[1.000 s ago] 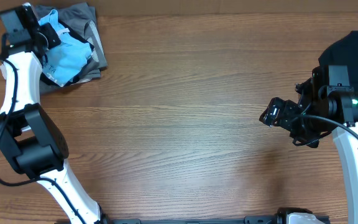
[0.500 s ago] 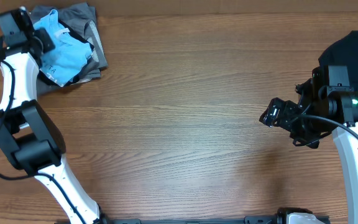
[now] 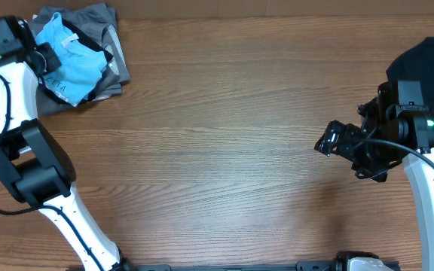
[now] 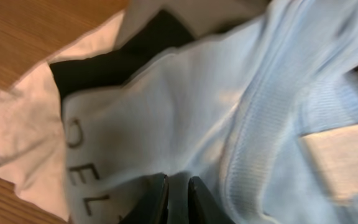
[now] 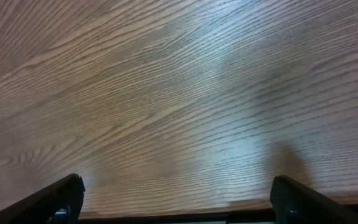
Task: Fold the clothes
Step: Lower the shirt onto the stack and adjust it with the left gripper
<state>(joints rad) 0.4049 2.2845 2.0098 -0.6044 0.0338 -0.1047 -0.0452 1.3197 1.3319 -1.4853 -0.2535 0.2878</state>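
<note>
The clothes lie in a heap at the table's far left corner: a light sky-blue T-shirt [image 3: 74, 64] with dark lettering on top of grey garments [image 3: 110, 34]. My left gripper [image 3: 45, 54] is at the heap's left edge. In the left wrist view its jaws [image 4: 178, 180] stand almost together with a fold of the blue T-shirt [image 4: 166, 106] between them, above a black garment [image 4: 117, 56] and an off-white one [image 4: 23, 118]. My right gripper [image 3: 326, 141] hovers open over bare wood, and nothing lies between its fingers [image 5: 176, 186].
A black garment [image 3: 428, 64] lies at the right edge, behind the right arm. The wooden table [image 3: 224, 150] stretches between the two arms. The left arm's base [image 3: 29, 169] stands at the near left.
My left gripper has moved down, back and slightly left, dragging the blue T-shirt's edge with it across the heap. Its jaws have parted slightly. The right arm has stayed still.
</note>
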